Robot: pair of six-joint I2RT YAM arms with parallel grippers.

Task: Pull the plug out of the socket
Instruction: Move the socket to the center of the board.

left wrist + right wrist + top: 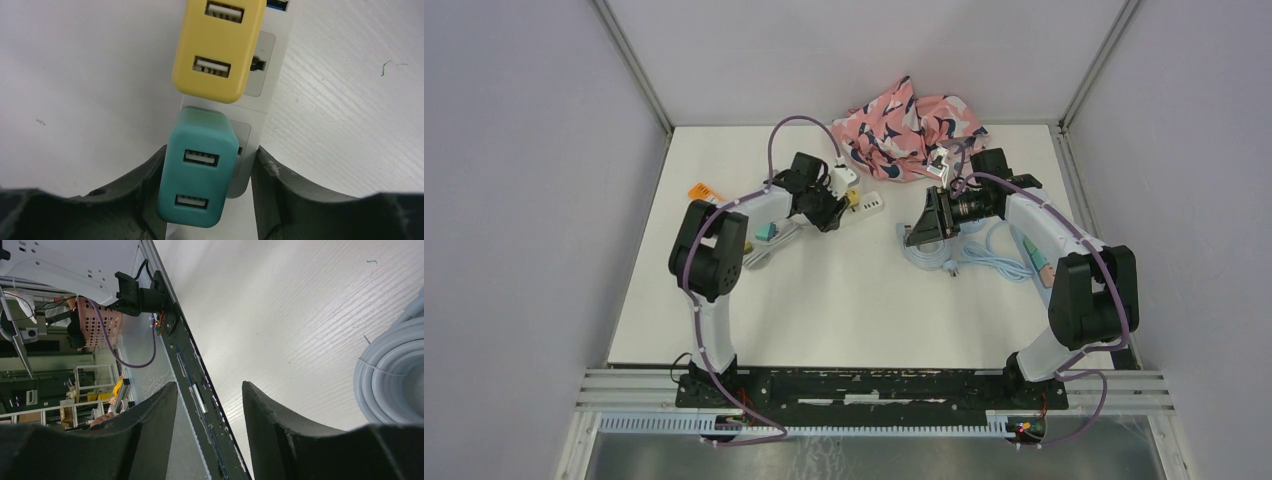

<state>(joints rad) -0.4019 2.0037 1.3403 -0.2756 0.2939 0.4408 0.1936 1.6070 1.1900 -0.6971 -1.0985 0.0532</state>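
The teal plug (197, 170) and yellow plug (217, 47) are smooth plastic with a soft sheen, as is the white socket strip (272, 75). The white worktop (350, 100) looks matt and finely grained. The black fingers (295, 200) look rough and matt.

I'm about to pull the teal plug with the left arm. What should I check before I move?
1. Left fingers either side of teal plug: ok.
2. Grip tight on plug: cannot tell; one finger looks against the edge of the power strip.
3. Yellow plug clear of the fingers: ok.
4. Right fingers holding the power strip down: not ok; open, empty, near the cable coil.
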